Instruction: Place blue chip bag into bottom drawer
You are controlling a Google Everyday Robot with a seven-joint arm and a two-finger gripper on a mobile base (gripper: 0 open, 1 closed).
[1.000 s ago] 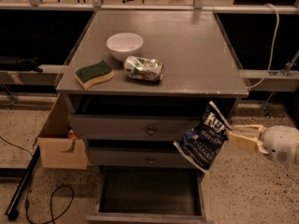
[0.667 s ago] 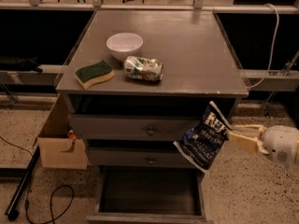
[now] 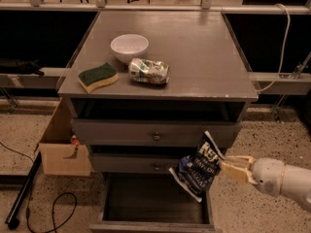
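The blue chip bag [image 3: 198, 167] hangs tilted in the air in front of the cabinet's right side, over the right part of the bottom drawer [image 3: 153, 223]. That drawer is pulled out, dark inside, its grey front at the lower edge of the view. My gripper [image 3: 224, 166] reaches in from the right on a white arm, its tan fingers [image 3: 235, 169] shut on the bag's right edge.
On the grey cabinet top [image 3: 204, 57] stand a white bowl [image 3: 129, 46], a green and yellow sponge [image 3: 98, 76] and a green-and-white shiny packet [image 3: 149, 71]. Two shallower drawers with knobs [image 3: 156, 136] sit above. A cardboard box [image 3: 60, 149] and cables lie on the left floor.
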